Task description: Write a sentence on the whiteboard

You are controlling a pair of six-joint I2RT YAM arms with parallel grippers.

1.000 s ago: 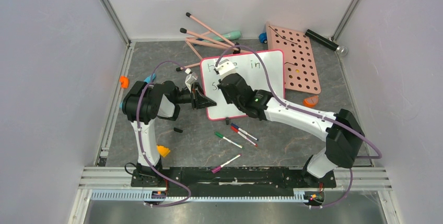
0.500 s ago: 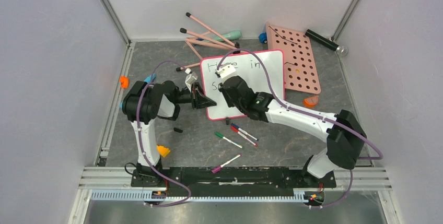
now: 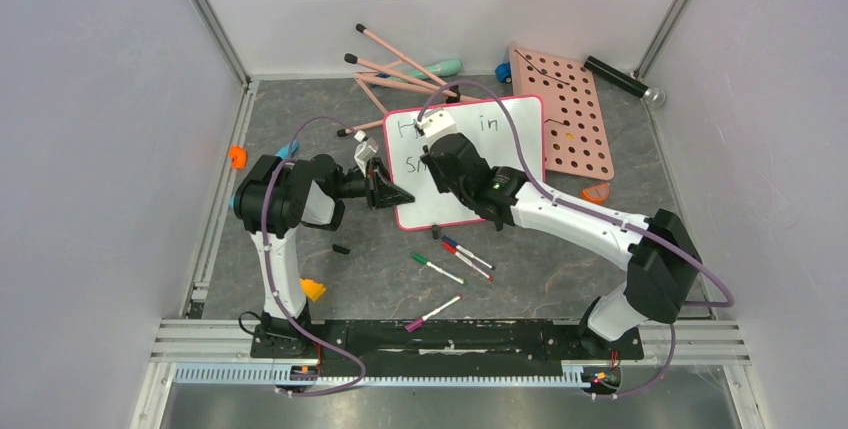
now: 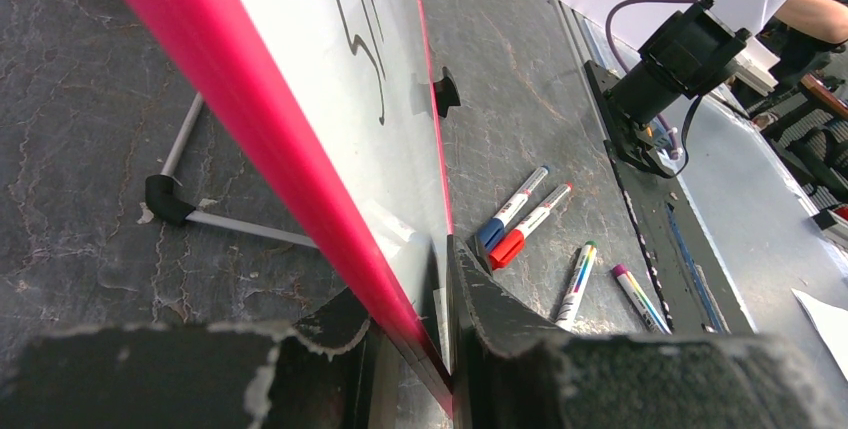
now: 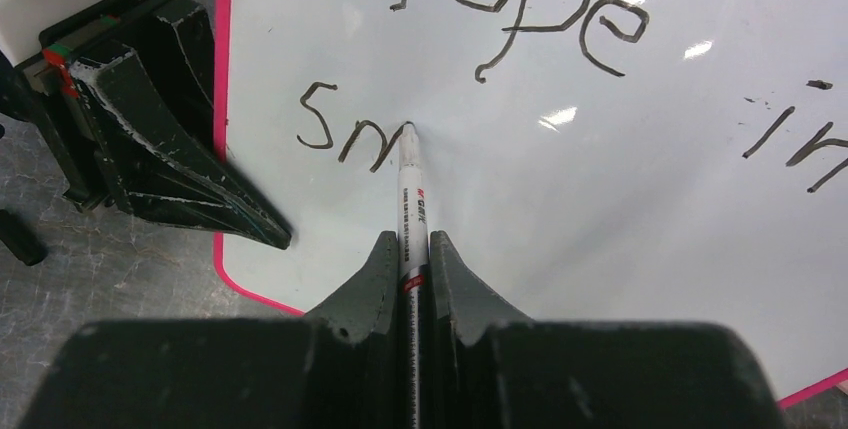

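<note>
Legible writing found in one place only: handwritten black sentence (image 5: 545,24) on the whiteboard (image 5: 620,209).
Right wrist view: top line reads "Hope", then "in" further right, partly cut by the frame edge. Second line so far reads "Sm", the last stroke ending at the tip of the marker (image 5: 411,199). "in" also readable on the upper line in the top view. Small red and black print on the marker barrel, too small to read. Strokes in the left wrist view seen near edge-on, illegible.
</note>
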